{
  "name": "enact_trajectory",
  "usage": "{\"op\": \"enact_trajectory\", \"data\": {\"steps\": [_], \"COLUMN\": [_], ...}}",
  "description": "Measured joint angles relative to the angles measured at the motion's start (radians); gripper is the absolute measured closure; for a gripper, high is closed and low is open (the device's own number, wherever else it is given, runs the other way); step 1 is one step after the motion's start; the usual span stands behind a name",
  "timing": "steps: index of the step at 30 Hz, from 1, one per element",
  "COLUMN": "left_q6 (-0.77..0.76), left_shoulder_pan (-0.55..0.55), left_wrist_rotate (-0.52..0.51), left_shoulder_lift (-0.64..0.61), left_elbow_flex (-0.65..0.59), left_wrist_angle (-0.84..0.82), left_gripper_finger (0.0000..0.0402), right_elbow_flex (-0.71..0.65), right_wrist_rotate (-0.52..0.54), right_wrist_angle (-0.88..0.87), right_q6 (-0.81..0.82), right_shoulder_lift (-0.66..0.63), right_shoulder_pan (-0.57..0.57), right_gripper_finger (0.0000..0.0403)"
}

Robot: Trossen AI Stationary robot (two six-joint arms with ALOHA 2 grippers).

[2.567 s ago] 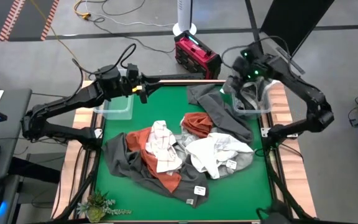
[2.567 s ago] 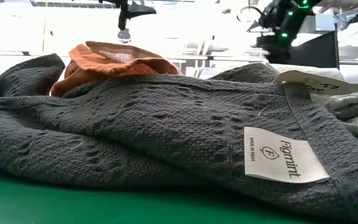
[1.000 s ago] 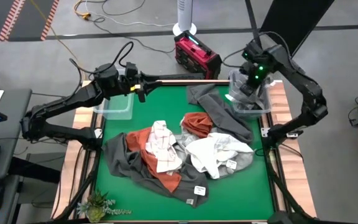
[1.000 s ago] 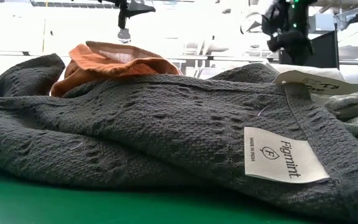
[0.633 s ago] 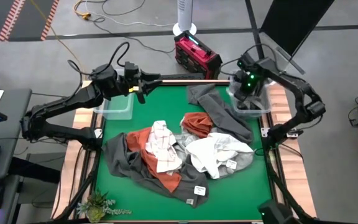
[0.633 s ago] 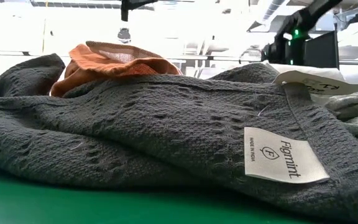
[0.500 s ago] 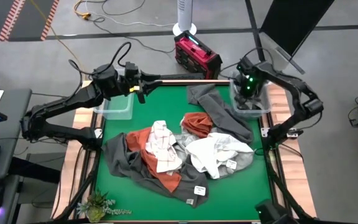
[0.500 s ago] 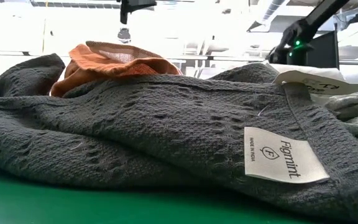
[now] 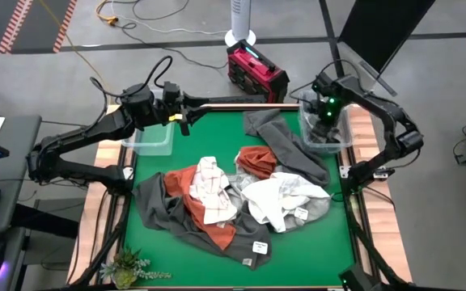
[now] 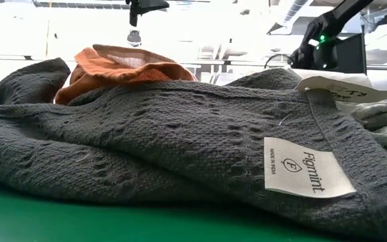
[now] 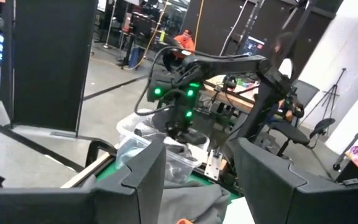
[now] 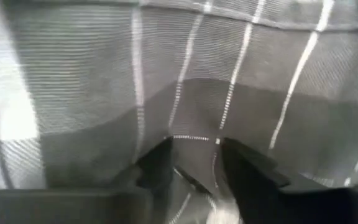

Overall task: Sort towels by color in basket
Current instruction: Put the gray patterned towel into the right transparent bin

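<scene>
A grey towel with pale checks (image 12: 229, 74) fills the right wrist view. It lies in the clear bin (image 9: 343, 139) at the table's far right, and my right gripper (image 9: 324, 115) is lowered into that bin, part open over the cloth. My left gripper (image 9: 184, 120) hovers open near the far edge, beside an empty clear bin (image 9: 148, 139). On the green mat lies a heap: a dark grey towel (image 9: 285, 144), rust orange ones (image 9: 257, 160), a white checked one (image 9: 213, 192), a white one (image 9: 277, 198) and another dark grey one (image 10: 180, 134). My right gripper holds its two fingers apart over the checked towel (image 12: 194, 177), coming from above and pointing down into the bin. The cloth lies spread under the fingers inside the bin; I cannot tell how many layers, if any, are pinched.
A red device (image 9: 257, 71) and cables sit on the floor beyond the far edge. A small plant (image 9: 128, 267) stands at the near left corner. Wooden rails (image 9: 362, 202) border the mat. People and desks (image 11: 185, 40) show in the room behind.
My right gripper has come down from above the far right bin into it, towards the checked towel, which already lay inside the bin. The towel heap has not moved.
</scene>
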Motion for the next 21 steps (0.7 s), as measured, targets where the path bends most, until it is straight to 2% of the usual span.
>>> {"op": "enact_trajectory", "data": {"steps": [3, 7, 9, 12, 21], "left_q6": [0.001, 0.012, 0.012, 0.011, 0.007], "left_shoulder_pan": [0.0, 0.0, 0.0, -0.001, -0.016], "left_wrist_rotate": [0.0, 0.0, 0.0, 0.001, 0.007], "left_shoulder_lift": [0.0, 0.0, 0.0, 0.0, 0.0], "left_elbow_flex": [0.0, 0.0, 0.0, 0.0, -0.001], "left_wrist_angle": [0.0, -0.001, -0.004, -0.029, -0.067], "left_gripper_finger": [0.0221, 0.0221, 0.0221, 0.0221, 0.0221], "right_elbow_flex": [0.002, -0.021, -0.053, -0.091, -0.224], "right_wrist_rotate": [0.034, 0.223, 0.271, 0.272, 0.264], "right_wrist_angle": [0.002, 0.15, 0.267, 0.392, 0.407], "right_q6": [-0.07, -0.196, -0.219, -0.225, -0.211], "right_shoulder_lift": [-0.02, -0.019, -0.017, -0.018, -0.022], "right_shoulder_pan": [0.048, 0.124, 0.137, 0.14, 0.096], "right_gripper_finger": [0.0157, 0.0114, 0.0109, 0.011, 0.0122]}}
